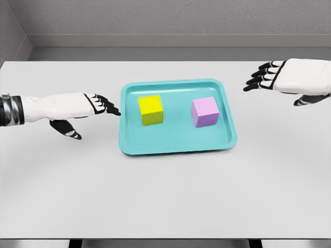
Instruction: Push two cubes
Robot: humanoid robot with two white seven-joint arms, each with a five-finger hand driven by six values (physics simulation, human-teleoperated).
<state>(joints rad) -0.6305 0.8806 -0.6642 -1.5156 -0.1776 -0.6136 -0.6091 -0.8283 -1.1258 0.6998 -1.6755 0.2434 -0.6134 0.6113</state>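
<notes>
Teal tray, shallow, rounded corners, on a white table, near centre. Contents: yellow cube, left half of tray; pink cube, right half; the two well apart, neither against the rim. Left hand: fingers extended and relaxed, holding nothing, black fingertips just beside the tray's left rim, level with the yellow cube. Right hand: fingers spread, empty, off the tray's far right corner, apart from it.
</notes>
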